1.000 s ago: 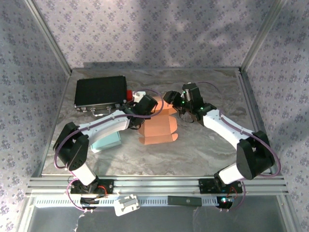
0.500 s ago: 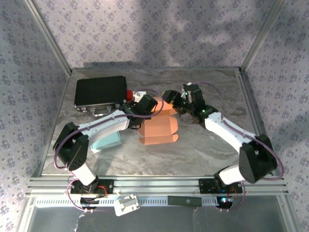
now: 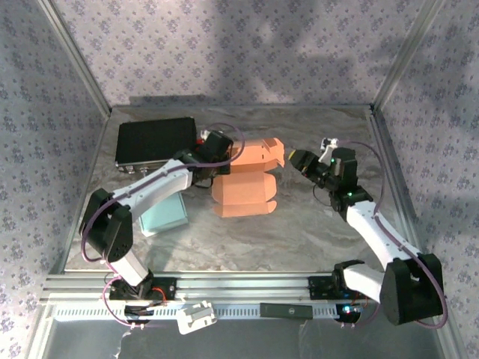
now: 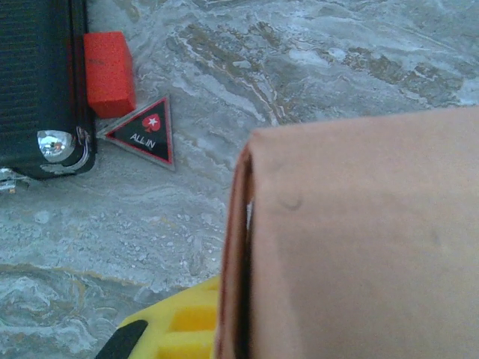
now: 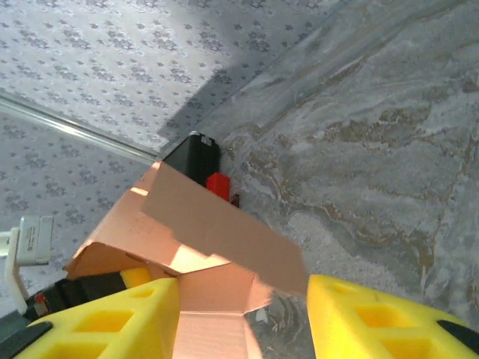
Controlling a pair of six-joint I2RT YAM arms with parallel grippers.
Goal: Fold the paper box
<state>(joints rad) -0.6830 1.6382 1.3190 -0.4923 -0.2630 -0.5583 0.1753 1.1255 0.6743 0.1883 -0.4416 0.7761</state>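
The orange paper box (image 3: 243, 191) lies partly folded mid-table, its upper flaps (image 3: 258, 152) raised at the far side. My left gripper (image 3: 223, 155) is at the box's upper left corner, shut on a box wall. In the left wrist view that wall (image 4: 359, 239) covers the right half, its edge running down beside one yellow finger (image 4: 176, 325). My right gripper (image 3: 299, 160) hovers just right of the box, apart from it and open. In the right wrist view its yellow fingers (image 5: 112, 321) stand wide apart, with the box (image 5: 217, 232) beyond them.
A black case (image 3: 156, 142) sits at the far left, with a red block (image 4: 108, 71) and a triangular "ALL IN" card (image 4: 144, 137) beside it. A light blue pad (image 3: 165, 213) lies under the left arm. Metal frame rails (image 3: 247, 284) border the table.
My right gripper has let go of the box's far flaps and drawn back to the right. The left gripper shifted slightly away and left with the box wall, and the flaps now stand raised.
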